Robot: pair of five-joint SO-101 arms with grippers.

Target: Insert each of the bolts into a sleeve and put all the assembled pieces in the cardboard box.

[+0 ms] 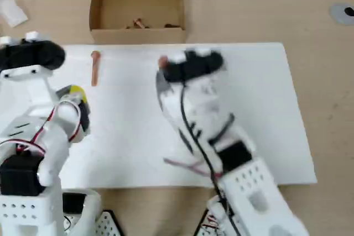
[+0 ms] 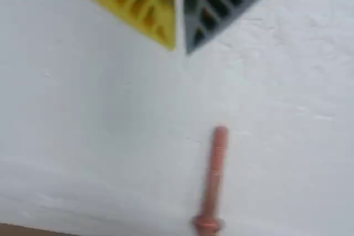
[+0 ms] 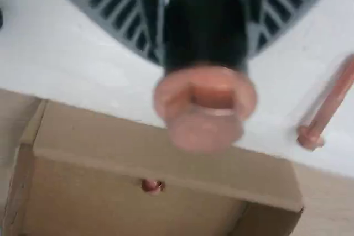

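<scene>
1. Check the left gripper (image 2: 180,45) first, since it is nearest you, over the left part of the white sheet (image 1: 265,109). Its yellow and grey jaws stand closed against each other with only a thin slit between them, and they hold nothing.

2. Check the right gripper (image 3: 203,53), farther out over the sheet near the middle of its far edge. Its jaws are clamped on a black sleeve (image 3: 204,15). A copper flange (image 3: 204,100) sits at the sleeve's free end and points toward the box. Treat this as an assembled piece, bolt in sleeve. The piece is held above the sheet, short of the box, and has not been released.

3. Note the loose bolt (image 1: 95,69). It lies flat on the sheet near the far left corner with its head toward the far edge. It is well apart from the right gripper and just ahead of the left one. It is bare and needs a sleeve.

4. Inspect the box (image 1: 99,9). It stands open on the table, just beyond the sheet's far edge. Small copper-coloured pieces (image 1: 138,24) lie against its near wall. They are too blurred to count.

5. Status: some pieces appear delivered and one is in the grip, ready to deposit. One bolt remains to be assembled and boxed. Judge the task well advanced but not complete.
</scene>
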